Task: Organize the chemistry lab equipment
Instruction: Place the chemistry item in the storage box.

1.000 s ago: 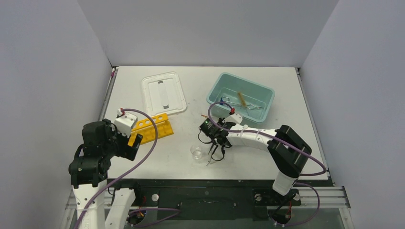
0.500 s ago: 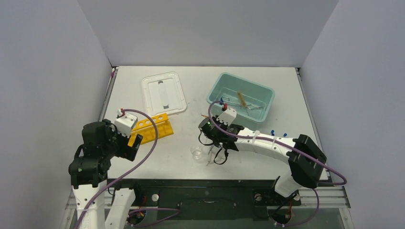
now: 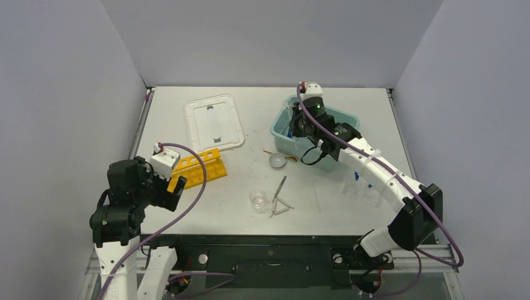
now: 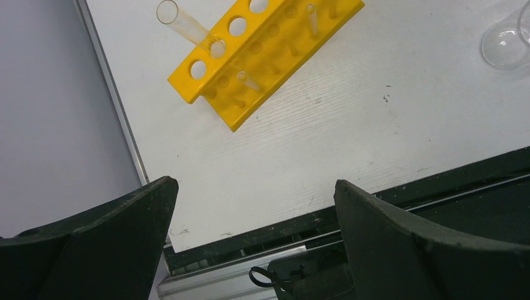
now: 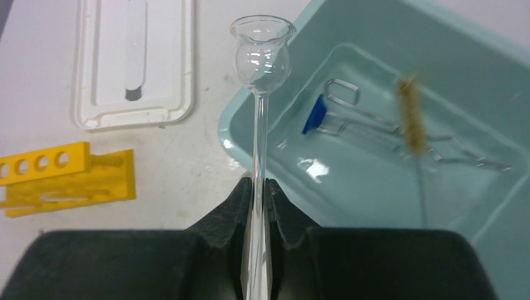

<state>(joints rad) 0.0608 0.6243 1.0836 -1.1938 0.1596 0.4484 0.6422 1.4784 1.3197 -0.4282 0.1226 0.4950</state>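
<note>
Nearest to us, at the lower left of the overhead view, the left pincer (image 3: pixel 176 189) hangs above the counter (image 3: pixel 225 194) with its jaws spread wide and nothing between them. Its own camera shows both dark fingers (image 4: pixel 125 225) far apart over bare surface. Just beyond it sits the yellow holed rack (image 3: pixel 199 167), and a clear glass tube (image 4: pixel 187 26) pokes out of one hole at the upper left of that wrist frame. At lower centre of the overhead view a small beaker (image 3: pixel 257 200) stands just beside the wire triangle (image 3: pixel 282 207). A slim grey rod (image 3: pixel 279 186) lies at the triangle's far side, and we cannot tell whether they touch. Further back, near mid-frame, rests the round dish (image 3: pixel 277 160). To its right the blue-capped vials (image 3: pixel 361 177) show partly behind the right arm. The white lid (image 3: pixel 214 122) lies flat at upper left. At upper centre-right the right pincer (image 3: pixel 295 124) hovers over the left rim of the teal tub (image 3: pixel 344 123). Its jaws are pinched tight on the stem of a bulb-ended glass tube (image 5: pixel 259 125), which points up the wrist frame. Inside the tub we see the metal loop-handled tongs (image 5: pixel 375 125), the tan-bristled brush (image 5: pixel 410 115) and a blue cap (image 5: pixel 314 115).
</note>
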